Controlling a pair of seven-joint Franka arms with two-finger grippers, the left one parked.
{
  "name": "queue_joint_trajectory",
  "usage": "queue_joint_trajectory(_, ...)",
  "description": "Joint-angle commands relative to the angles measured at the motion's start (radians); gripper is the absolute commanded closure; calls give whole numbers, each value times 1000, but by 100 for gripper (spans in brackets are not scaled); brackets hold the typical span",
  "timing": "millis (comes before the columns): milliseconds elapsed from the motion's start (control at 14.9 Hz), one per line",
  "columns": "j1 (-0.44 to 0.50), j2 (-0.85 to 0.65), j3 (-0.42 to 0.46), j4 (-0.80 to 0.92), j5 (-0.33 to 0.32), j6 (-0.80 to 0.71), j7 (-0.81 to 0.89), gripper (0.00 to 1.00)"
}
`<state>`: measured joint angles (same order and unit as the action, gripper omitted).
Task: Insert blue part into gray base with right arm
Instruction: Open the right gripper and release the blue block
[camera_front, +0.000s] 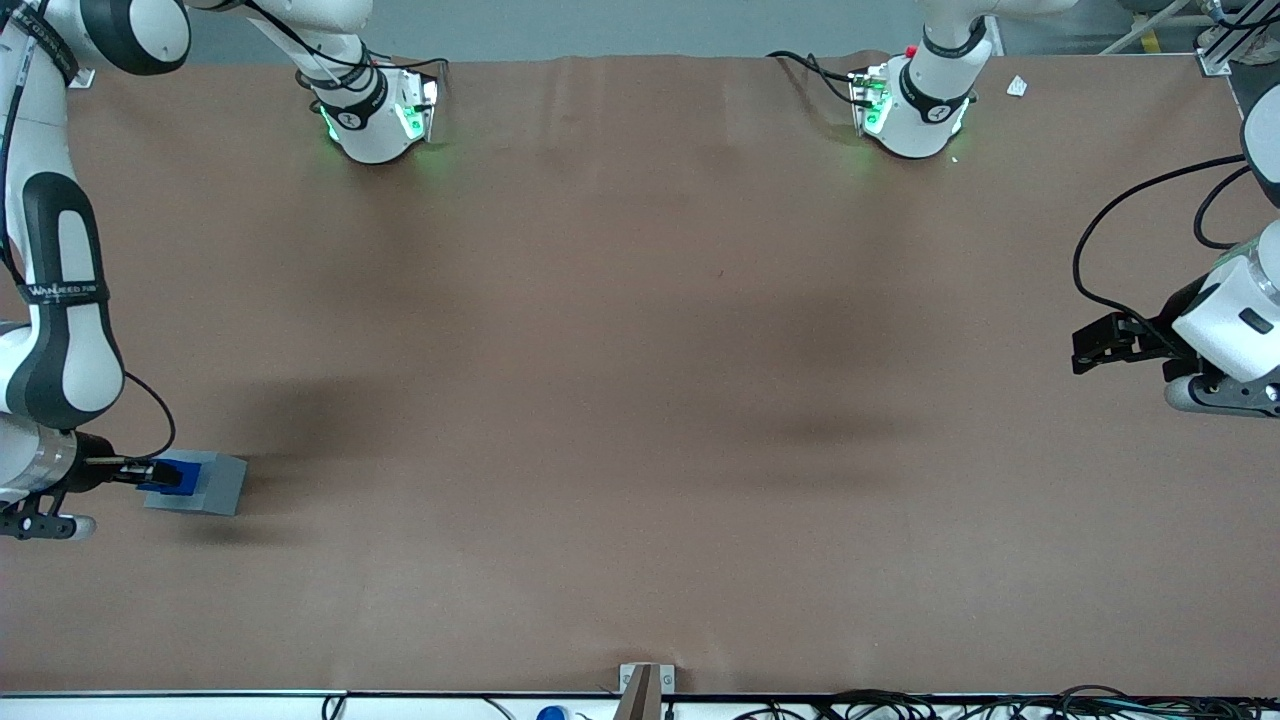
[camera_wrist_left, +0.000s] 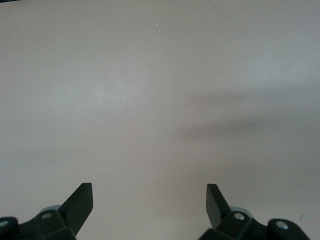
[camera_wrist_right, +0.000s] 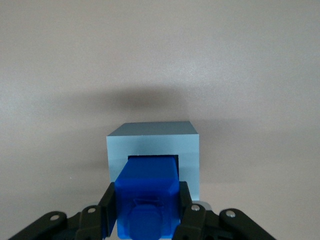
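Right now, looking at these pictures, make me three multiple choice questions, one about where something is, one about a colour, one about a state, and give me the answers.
1. Where on the table does the gray base sit?
A. toward the working arm's end
B. toward the parked arm's end
C. midway between the two arm bases

2. What colour is the part held over the base's recess?
A. red
B. blue
C. green

3. What is the right arm's gripper doing?
A. hanging open, high above bare table
B. shut on the blue part
C. shut on the gray base

Answers:
1 A, since the front view shows the base on the brown table right beside the working arm's gripper.
2 B, since the blue part is bright blue in the right wrist view.
3 B, since the black fingers press both sides of the blue part, whose end reaches into the base's square recess.
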<state>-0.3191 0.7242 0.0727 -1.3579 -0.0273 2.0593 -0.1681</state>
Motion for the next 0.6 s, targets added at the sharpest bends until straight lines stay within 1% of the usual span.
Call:
queue_joint_trajectory(0, 2, 6, 7, -9, -6, 19, 12, 63)
queue_joint_trajectory(67, 2, 6, 7, -9, -6, 19, 12, 29)
queue_joint_trajectory(134, 0, 6, 7, -7, -2, 19, 13, 0)
queue_joint_trajectory(268, -17, -3, 10, -3, 7, 9, 13, 0)
queue_joint_trajectory(402, -9, -38, 12, -3, 7, -16, 13, 0)
queue_joint_trajectory(537, 8, -121, 13, -4, 7, -118, 34, 0)
